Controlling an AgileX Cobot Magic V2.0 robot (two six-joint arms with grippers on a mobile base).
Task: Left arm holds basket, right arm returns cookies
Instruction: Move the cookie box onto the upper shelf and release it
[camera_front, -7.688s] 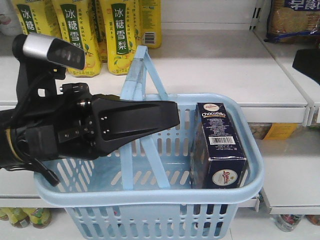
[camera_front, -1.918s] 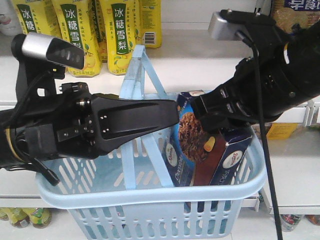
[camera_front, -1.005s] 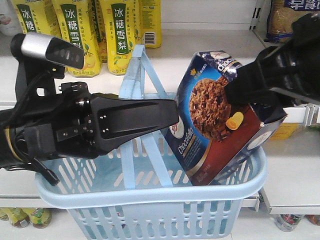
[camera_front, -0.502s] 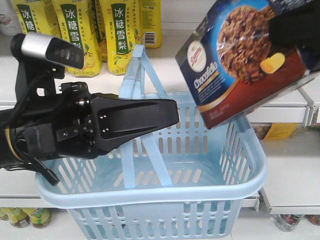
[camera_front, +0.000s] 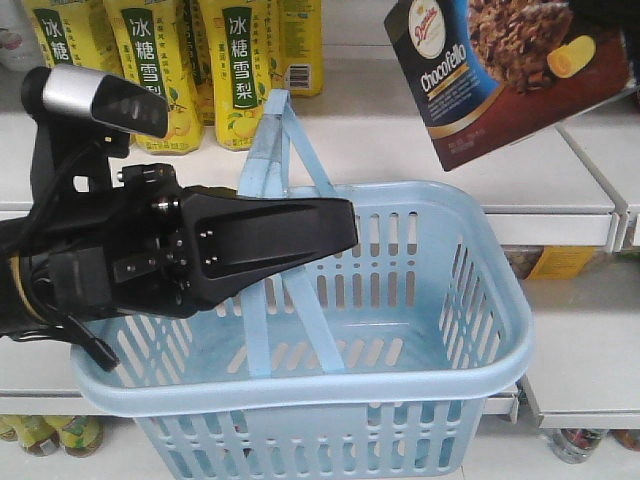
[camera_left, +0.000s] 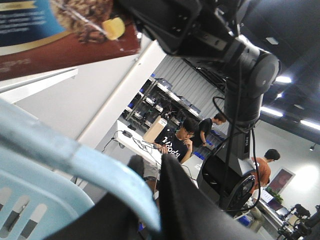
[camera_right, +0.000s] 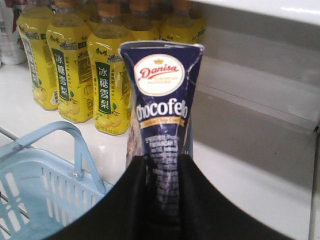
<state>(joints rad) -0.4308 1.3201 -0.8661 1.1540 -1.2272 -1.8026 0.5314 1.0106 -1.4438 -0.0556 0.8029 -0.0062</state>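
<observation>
Cookies clear of basket, headed for shelf.
Right gripper (camera_right: 162, 165) clamped on the navy cardboard Chocofello cookie box (camera_front: 505, 70), tilted, above the light blue slotted plastic basket (camera_front: 420, 375) far-right corner. Level it before setting down right of yellow drink bottles (camera_front: 240, 70). Left gripper (camera_front: 270, 240) closure: closed.

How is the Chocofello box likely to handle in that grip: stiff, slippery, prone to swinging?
The cookies look like a thin cardboard box; its top edge appears slightly buckled in the right wrist view, so it probably dents under squeeze. The right gripper pinches the broad faces, and the box hangs tilted above the basket, so it may pivot. The printed surface looks glossy, possibly slippery.
</observation>
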